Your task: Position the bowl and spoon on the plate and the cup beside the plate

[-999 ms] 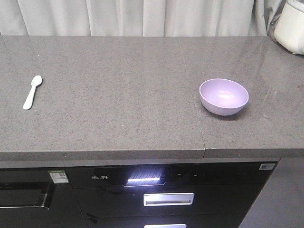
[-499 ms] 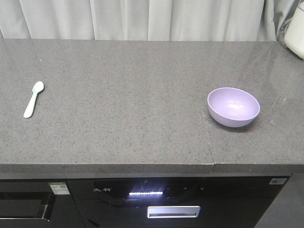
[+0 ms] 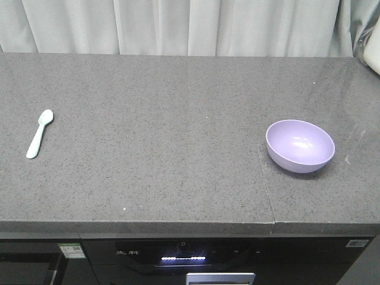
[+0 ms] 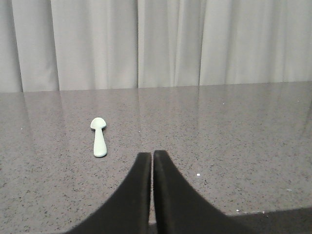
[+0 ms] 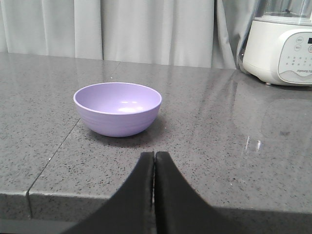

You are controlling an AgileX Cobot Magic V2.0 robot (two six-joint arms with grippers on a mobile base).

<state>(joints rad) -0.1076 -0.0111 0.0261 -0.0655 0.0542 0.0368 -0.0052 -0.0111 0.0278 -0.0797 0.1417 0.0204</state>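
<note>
Plainly, both my left gripper (image 4: 152, 155) and right gripper (image 5: 154, 155) were pinched together, empty; the bowl (image 5: 117, 108) sat ahead on the counter (image 5: 219, 146), the spoon (image 4: 99, 137) far left. I judged I should spread wide before reaching.

The bowl (image 3: 300, 145) looks like smooth purple plastic with a little shine inside. The spoon (image 3: 39, 133) is pale green plastic, smooth and dull. The counter (image 3: 160, 130) looks like grey speckled stone, polished and a bit mirror-like. The curtain (image 3: 178, 27) behind is soft white cloth. The white machine (image 5: 279, 53) is glossy plastic.
</note>
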